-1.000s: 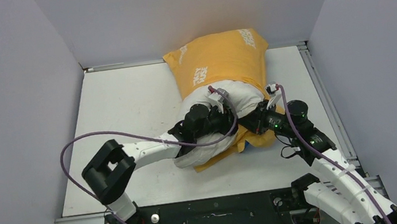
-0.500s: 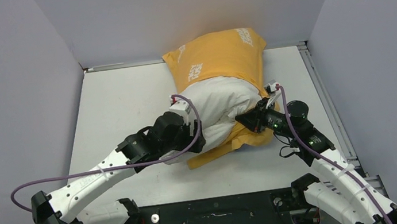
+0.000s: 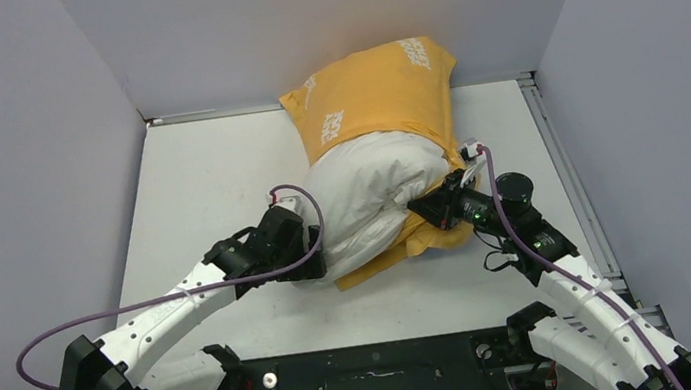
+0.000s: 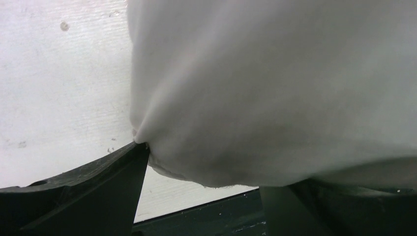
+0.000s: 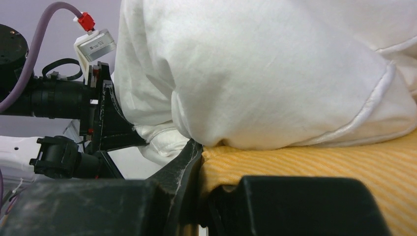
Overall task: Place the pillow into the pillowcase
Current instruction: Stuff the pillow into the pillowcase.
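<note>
The off-white pillow [image 3: 372,196] lies mid-table with its far half inside the orange-yellow pillowcase [image 3: 374,95], which leans against the back wall. Its near half bulges out of the case's mouth. My left gripper [image 3: 314,255] is at the pillow's near-left end and is open. In the left wrist view the pillow [image 4: 275,88] sags between the wide-apart fingers of the left gripper [image 4: 206,169]. My right gripper [image 3: 424,210] is shut on the pillowcase's lower lip [image 5: 319,167] at the right gripper's tips [image 5: 206,162], under the pillow [image 5: 275,73].
The white table [image 3: 207,173] is boxed in by grey walls on the left, back and right. A metal rail [image 3: 558,157] runs along its right edge. The left arm's purple cable [image 3: 135,308] loops over the near-left table.
The left arm drew back from on top of the pillow to its near-left end, and its gripper opened and let go. The right gripper stayed shut on the case's lip.
</note>
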{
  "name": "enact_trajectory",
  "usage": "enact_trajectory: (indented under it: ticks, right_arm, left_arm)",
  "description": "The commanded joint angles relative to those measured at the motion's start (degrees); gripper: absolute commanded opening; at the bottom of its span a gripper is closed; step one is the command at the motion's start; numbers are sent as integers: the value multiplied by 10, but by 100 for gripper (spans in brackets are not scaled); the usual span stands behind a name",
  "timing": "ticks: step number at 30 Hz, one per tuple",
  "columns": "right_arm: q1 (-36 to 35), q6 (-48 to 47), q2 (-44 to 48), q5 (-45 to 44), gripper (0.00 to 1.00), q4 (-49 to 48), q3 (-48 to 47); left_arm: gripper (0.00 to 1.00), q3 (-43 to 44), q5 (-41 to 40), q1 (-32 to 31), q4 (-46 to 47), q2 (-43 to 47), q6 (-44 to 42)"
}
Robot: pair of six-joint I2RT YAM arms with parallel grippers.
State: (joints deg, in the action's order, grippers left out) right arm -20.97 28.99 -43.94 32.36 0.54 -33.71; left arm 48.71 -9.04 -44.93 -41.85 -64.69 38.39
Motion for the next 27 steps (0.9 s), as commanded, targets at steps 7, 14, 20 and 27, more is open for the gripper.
enact_trajectory:
  ticks: [7, 14, 20, 27]
  right_arm:
    - [9, 46, -38, 82, 5, -171, -18]
    - [6, 116, -61, 199, 5, -246, -24]
    - [-1, 177, -64, 277, 5, -308, -39]
    - [-33, 265, -77, 333, 5, -451, -45]
  left_arm:
    - [14, -29, 198, -37, 438, -5, -48]
    - [0, -16, 65, -108, 741, -34, -106]
    - [0, 54, 24, -115, 820, -157, -149]
    - [0, 108, -61, -117, 884, -327, -177]
